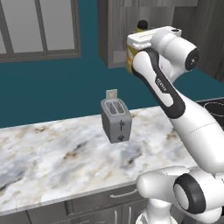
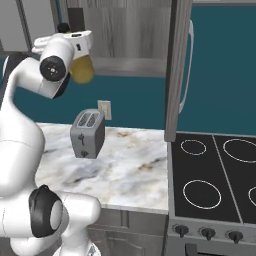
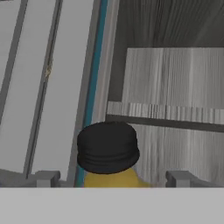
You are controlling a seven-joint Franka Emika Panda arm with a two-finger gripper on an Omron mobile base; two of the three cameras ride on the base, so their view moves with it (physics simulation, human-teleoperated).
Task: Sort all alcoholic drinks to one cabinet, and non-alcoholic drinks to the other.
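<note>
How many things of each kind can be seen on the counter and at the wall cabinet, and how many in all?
Toaster: 1
Yellow bottle with black cap: 1
Wall socket: 1
Stove burner rings: 4
Stove knobs: 3
Total: 10

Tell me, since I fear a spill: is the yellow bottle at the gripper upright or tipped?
Upright. In the hand view the yellow bottle carries its black cap on top; the left base view also shows the cap above the body.
</note>
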